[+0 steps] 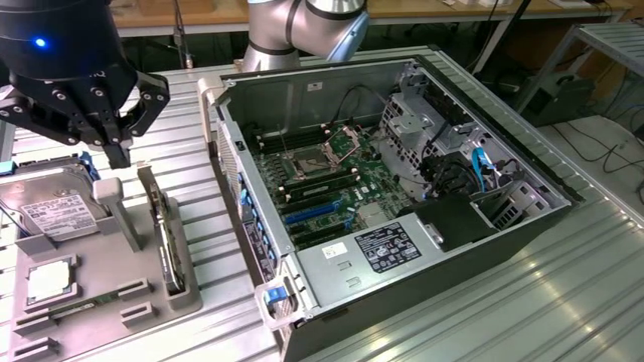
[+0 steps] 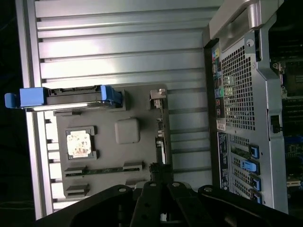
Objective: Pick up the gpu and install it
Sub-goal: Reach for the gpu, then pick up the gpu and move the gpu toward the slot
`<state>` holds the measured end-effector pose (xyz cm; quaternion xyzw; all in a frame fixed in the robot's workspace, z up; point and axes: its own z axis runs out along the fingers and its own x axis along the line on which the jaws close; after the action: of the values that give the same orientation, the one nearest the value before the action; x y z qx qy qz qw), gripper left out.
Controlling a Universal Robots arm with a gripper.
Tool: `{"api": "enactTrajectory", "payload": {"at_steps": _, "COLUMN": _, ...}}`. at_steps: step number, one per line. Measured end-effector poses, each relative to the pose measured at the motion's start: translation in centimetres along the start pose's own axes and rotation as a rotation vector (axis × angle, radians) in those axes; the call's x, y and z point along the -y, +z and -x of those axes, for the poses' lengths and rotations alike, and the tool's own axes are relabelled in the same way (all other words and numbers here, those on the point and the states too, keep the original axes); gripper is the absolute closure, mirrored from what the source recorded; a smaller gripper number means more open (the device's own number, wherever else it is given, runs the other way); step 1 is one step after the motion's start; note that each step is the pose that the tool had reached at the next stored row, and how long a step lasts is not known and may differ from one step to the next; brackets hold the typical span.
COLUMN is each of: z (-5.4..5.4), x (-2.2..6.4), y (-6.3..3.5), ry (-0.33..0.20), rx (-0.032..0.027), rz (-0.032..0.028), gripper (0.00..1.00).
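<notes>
The gpu (image 1: 164,230) is a thin dark card standing on edge in a slot of the grey holder tray (image 1: 151,294), left of the open computer case (image 1: 403,188) in the exterior view. My black gripper (image 1: 119,156) hangs above the tray's far end, just to the exterior view's left of the card's far end. Its fingers are shut together with nothing between them. In the wrist view the gpu (image 2: 161,132) appears edge-on, running from a silver end piece to my gripper (image 2: 157,176), close to the card's end.
On the tray are also a silver hard drive (image 1: 56,211) in a blue caddy (image 2: 71,97), a square processor chip (image 2: 79,143) and a thin memory stick (image 2: 104,170). Blue expansion slots (image 1: 307,215) lie on the case's motherboard. Everything rests on a ribbed metal table (image 1: 523,302).
</notes>
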<state>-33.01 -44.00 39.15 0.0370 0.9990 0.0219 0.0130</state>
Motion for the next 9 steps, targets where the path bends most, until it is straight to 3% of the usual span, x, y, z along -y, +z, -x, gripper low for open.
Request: {"api": "enactTrajectory", "payload": {"at_steps": 9, "z": 0.00, "x": 0.00, "y": 0.00, "ry": 0.000, "rx": 0.0000, "rz": 0.0001, "gripper": 0.89}}
